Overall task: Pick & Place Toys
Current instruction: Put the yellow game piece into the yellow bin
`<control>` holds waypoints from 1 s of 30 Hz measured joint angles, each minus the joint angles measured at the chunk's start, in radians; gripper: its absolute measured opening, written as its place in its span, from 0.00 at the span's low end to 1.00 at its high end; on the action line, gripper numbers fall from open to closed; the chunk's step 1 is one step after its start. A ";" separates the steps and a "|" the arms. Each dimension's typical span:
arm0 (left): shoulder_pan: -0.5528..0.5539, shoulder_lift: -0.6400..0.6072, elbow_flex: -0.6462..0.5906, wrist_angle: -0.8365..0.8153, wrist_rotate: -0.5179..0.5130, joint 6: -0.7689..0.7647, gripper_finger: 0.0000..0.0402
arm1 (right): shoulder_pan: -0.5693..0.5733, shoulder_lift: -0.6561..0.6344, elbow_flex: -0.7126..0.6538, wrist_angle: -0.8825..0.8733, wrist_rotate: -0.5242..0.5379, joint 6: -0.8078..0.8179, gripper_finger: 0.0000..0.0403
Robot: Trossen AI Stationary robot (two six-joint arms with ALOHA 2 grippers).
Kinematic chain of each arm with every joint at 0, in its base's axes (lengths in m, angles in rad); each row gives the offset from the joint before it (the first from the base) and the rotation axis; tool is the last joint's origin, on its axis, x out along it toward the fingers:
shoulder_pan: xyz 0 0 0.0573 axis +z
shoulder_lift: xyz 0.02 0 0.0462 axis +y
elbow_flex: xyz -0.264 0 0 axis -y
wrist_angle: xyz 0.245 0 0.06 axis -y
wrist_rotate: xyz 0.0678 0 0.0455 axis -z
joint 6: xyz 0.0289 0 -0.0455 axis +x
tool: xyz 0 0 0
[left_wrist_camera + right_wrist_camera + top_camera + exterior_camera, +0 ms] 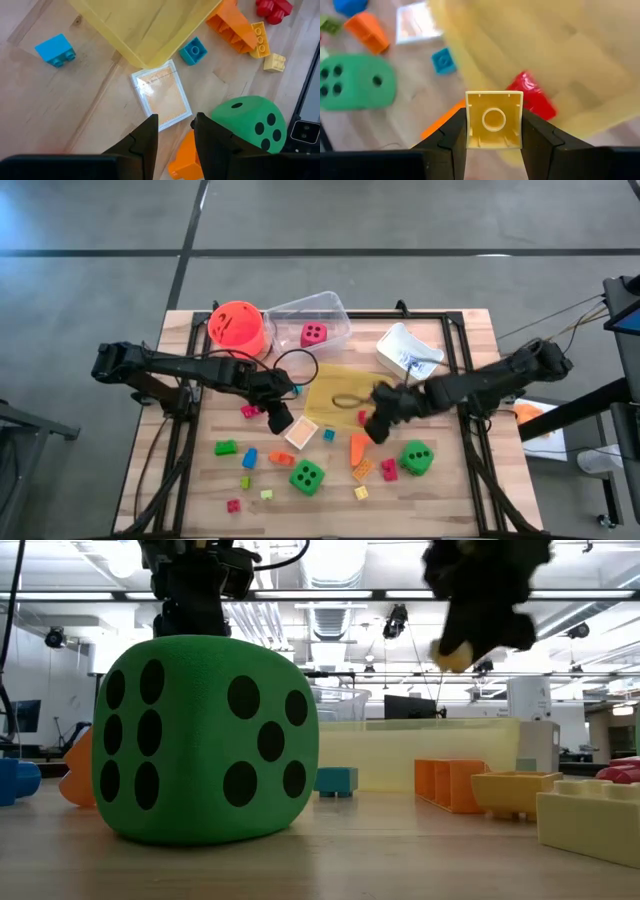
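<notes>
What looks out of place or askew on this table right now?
The clear tray hangs over the table's far edge, with a pink die inside. The yellow tray lies skewed to the table's edges. Small blocks, such as a green block, lie scattered, as expected. The right gripper's fingers hold a yellow block.

My pincer (175, 140) hangs over the wooden counter (60, 110), fingers close together with nothing between them. Just past them lies a small white-framed tray (161, 95), its far corner by the yellow tray (145, 25). Beside me sits a green die (250, 122); a blue block (55, 49) lies well apart.
</notes>
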 joint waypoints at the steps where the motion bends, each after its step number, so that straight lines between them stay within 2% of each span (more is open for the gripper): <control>1: 0.000 0.000 0.000 0.000 0.004 0.000 0.30 | -0.041 0.003 0.003 -0.004 -0.024 -0.023 0.32; 4: 0.000 0.000 0.000 -0.001 0.018 -0.001 0.30 | -0.145 0.028 0.004 -0.019 -0.057 -0.121 0.32; 8: 0.000 0.000 0.000 -0.013 0.035 -0.027 0.30 | -0.230 0.069 0.003 -0.020 -0.076 -0.278 0.32; 11: -0.007 0.000 0.000 -0.030 0.060 -0.029 0.30 | -0.260 0.121 0.003 -0.026 -0.097 -0.421 0.32; 15: -0.028 0.000 0.000 -0.076 0.080 -0.026 0.30 | -0.270 0.186 0.003 -0.026 -0.102 -0.514 0.32; 23: -0.046 0.000 0.000 -0.153 0.079 -0.026 0.30 | -0.289 0.276 0.002 -0.014 -0.105 -0.535 0.32; 30: -0.046 0.000 0.000 -0.155 0.075 -0.023 0.30 | -0.293 0.331 0.000 -0.007 -0.122 -0.564 0.32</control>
